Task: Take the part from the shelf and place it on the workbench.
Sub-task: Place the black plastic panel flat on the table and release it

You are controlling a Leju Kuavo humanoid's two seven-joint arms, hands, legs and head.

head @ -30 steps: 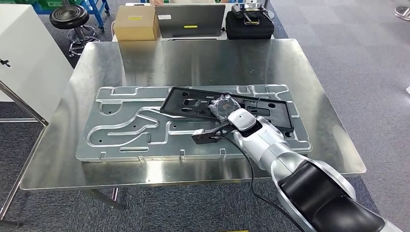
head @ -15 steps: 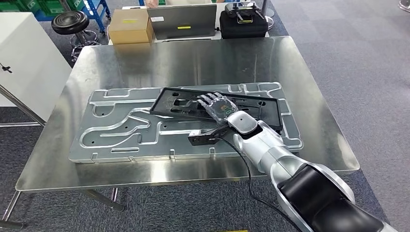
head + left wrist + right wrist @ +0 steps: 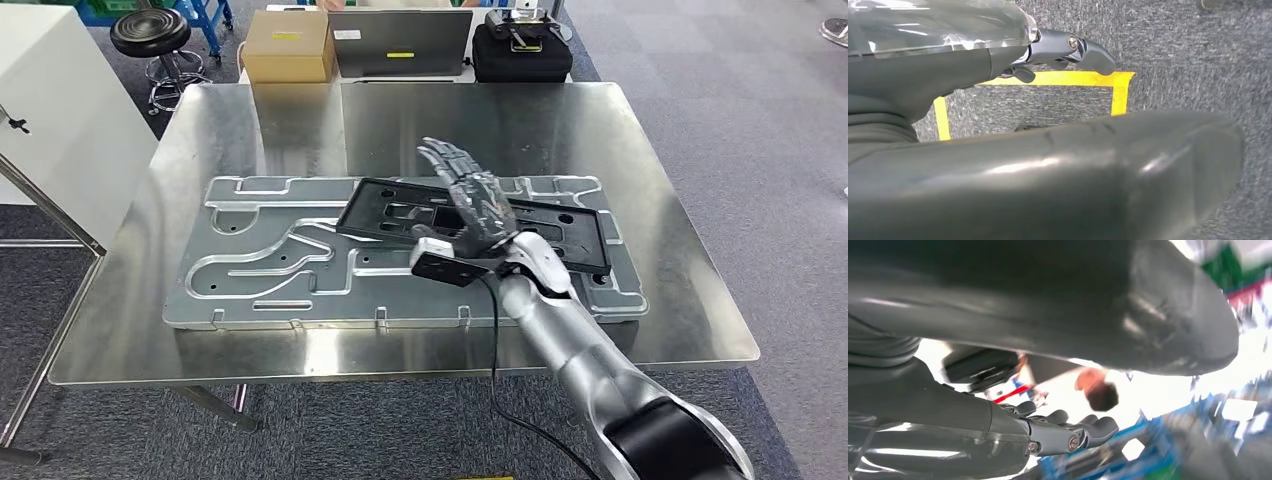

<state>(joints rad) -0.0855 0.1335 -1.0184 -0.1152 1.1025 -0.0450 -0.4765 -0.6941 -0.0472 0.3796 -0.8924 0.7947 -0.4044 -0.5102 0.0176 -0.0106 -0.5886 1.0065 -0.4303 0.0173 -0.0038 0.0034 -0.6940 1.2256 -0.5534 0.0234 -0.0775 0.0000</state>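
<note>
The black flat frame part (image 3: 395,215) lies at a slight angle on the large grey machined plate (image 3: 260,265) on the steel workbench (image 3: 400,120). My right hand (image 3: 470,195) is raised above the part's middle, with its fingers stretched out and apart and pointing toward the far side of the bench. It holds nothing. In the right wrist view the right hand (image 3: 1063,432) has straight fingers with empty air around them. My left hand (image 3: 1013,55) hangs over grey carpet with its fingers extended and nothing in it.
Behind the bench's far edge stand a cardboard box (image 3: 289,45), a grey laptop-like panel (image 3: 400,42) and a black case (image 3: 520,50). A white cabinet (image 3: 60,110) and a black stool (image 3: 150,35) are at the left. Yellow tape (image 3: 1073,78) marks the floor below my left hand.
My right hand has gone from pointing down on the black part to flat on it, and now it is lifted off with the fingers spread. The part stays on the plate. The camera has shifted slightly.
</note>
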